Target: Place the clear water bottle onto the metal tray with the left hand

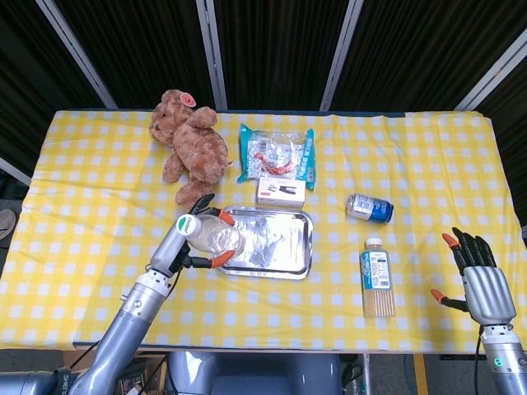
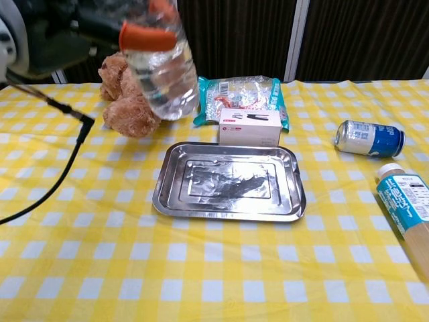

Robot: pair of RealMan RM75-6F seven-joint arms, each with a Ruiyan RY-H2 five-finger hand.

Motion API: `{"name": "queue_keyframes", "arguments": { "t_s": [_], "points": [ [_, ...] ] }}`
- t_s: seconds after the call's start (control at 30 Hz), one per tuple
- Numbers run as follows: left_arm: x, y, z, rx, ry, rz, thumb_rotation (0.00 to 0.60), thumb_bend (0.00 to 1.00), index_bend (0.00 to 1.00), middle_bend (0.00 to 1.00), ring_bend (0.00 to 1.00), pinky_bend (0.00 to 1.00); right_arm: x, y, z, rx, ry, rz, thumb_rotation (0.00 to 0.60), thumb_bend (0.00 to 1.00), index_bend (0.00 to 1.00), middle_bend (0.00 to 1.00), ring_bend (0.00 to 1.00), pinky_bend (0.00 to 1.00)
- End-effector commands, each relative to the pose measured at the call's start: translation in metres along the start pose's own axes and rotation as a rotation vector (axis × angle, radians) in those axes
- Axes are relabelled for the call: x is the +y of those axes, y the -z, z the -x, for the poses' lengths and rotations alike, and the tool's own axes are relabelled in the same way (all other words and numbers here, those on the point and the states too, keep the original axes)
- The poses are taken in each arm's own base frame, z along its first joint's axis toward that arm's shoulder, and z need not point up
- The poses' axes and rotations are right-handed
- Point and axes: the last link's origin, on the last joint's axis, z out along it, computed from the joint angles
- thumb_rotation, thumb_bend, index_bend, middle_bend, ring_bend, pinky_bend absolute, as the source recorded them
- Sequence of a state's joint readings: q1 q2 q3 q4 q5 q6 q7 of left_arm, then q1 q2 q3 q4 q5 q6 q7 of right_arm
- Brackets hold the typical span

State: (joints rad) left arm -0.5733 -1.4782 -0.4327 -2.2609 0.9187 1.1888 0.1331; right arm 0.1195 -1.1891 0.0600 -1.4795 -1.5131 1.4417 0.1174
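Now you're gripping the clear water bottle in the left hand, lifted at frame center-left over the metal tray edge for placing; right hand idling, fingers spread.

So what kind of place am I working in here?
Most likely a lab or test station rather than a home: a table under a yellow checked cloth, dark panelled walls behind, and an unrelated mix of props, such as a teddy bear, a drink can and a metal tray.
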Motion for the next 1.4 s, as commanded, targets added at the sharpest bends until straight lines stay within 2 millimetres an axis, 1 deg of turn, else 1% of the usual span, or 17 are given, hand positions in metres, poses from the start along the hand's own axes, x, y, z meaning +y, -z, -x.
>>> {"name": "queue_keyframes", "arguments": {
  "t_s": [0.03,0.2,0.27,0.43,0.53,0.57,0.63,0.77,0.83,0.93,1.0,1.13,1.23,1.27,1.3,1.33,1.4],
  "points": [
    [0.029,0.007,-0.013,0.067,-0.101,0.057,0.6,0.36,0.53,0.52,0.04,0.02,-0.001,0.001,-0.001,0.004,-0.002,-0.007,0.6,0.05,0.1,0.0,0.0,0.0],
    [0.012,0.014,-0.02,0.1,-0.117,-0.022,0.6,0.36,0.53,0.52,0.04,0.02,-0.004,0.003,-0.002,0.007,-0.007,-0.017,0.6,0.05,0.1,0.0,0.0,0.0],
    [-0.002,0.016,-0.025,0.112,-0.13,-0.085,0.6,0.36,0.53,0.52,0.04,0.02,-0.004,0.003,-0.002,0.007,-0.008,-0.016,0.6,0.05,0.1,0.0,0.0,0.0],
    [-0.046,0.007,-0.024,0.095,-0.126,-0.193,0.6,0.36,0.53,0.52,0.04,0.02,-0.002,0.002,-0.002,0.002,-0.004,-0.006,0.6,0.05,0.1,0.0,0.0,0.0],
    [-0.082,0.001,-0.021,0.067,-0.118,-0.266,0.6,0.36,0.53,0.52,0.04,0.02,-0.001,0.001,-0.001,-0.001,0.001,-0.001,0.6,0.05,0.1,0.0,0.0,0.0],
    [-0.088,-0.001,-0.02,0.062,-0.115,-0.276,0.6,0.37,0.53,0.52,0.04,0.02,-0.001,0.001,-0.001,-0.001,0.001,0.0,0.6,0.05,0.1,0.0,0.0,0.0],
    [-0.107,-0.003,-0.016,0.04,-0.1,-0.315,0.6,0.37,0.53,0.52,0.04,0.02,-0.001,0.001,-0.001,0.0,0.002,0.0,0.6,0.05,0.1,0.0,0.0,0.0],
    [-0.131,-0.003,-0.011,0.015,-0.119,-0.352,0.6,0.37,0.53,0.52,0.04,0.02,-0.001,0.001,-0.001,-0.001,0.004,-0.003,0.6,0.05,0.1,0.0,0.0,0.0],
    [-0.136,-0.003,-0.009,0.01,-0.114,-0.357,0.6,0.37,0.53,0.52,0.04,0.02,-0.002,0.001,-0.001,0.0,0.005,-0.006,0.6,0.05,0.1,0.0,0.0,0.0],
    [-0.125,-0.005,-0.011,0.017,-0.079,-0.322,0.6,0.37,0.53,0.52,0.04,0.02,-0.003,0.002,0.0,-0.003,0.005,-0.012,0.6,0.05,0.1,0.0,0.0,0.0],
    [-0.107,-0.006,-0.014,0.028,-0.084,-0.266,0.6,0.37,0.53,0.52,0.04,0.02,-0.004,0.002,0.0,-0.002,0.004,-0.012,0.6,0.05,0.1,0.0,0.0,0.0],
    [-0.057,-0.001,-0.022,0.043,-0.065,-0.148,0.6,0.37,0.53,0.52,0.04,0.02,-0.004,0.002,-0.001,0.0,0.002,-0.013,0.6,0.05,0.1,0.0,0.0,0.0],
    [-0.01,0.009,-0.029,0.055,-0.058,-0.046,0.6,0.37,0.53,0.52,0.04,0.02,-0.004,0.002,-0.001,-0.001,0.002,-0.015,0.6,0.05,0.1,0.0,0.0,0.0],
    [-0.002,0.012,-0.031,0.056,-0.056,-0.033,0.6,0.37,0.53,0.52,0.04,0.02,-0.004,0.002,-0.001,0.0,0.001,-0.016,0.6,0.05,0.1,0.0,0.0,0.0],
    [0.011,0.016,-0.034,0.062,-0.06,-0.004,0.6,0.37,0.53,0.52,0.04,0.02,-0.005,0.003,-0.001,0.001,0.001,-0.017,0.6,0.05,0.1,0.0,0.0,0.0],
    [0.017,0.015,-0.037,0.073,-0.072,0.031,0.6,0.37,0.53,0.52,0.04,0.02,-0.005,0.003,-0.001,0.002,0.0,-0.017,0.6,0.05,0.1,0.0,0.0,0.0],
    [0.022,0.017,-0.042,0.09,-0.078,0.072,0.6,0.37,0.53,0.52,0.04,0.02,-0.005,0.003,-0.002,0.002,-0.001,-0.017,0.6,0.05,0.1,0.0,0.0,0.0]
  ]
}}
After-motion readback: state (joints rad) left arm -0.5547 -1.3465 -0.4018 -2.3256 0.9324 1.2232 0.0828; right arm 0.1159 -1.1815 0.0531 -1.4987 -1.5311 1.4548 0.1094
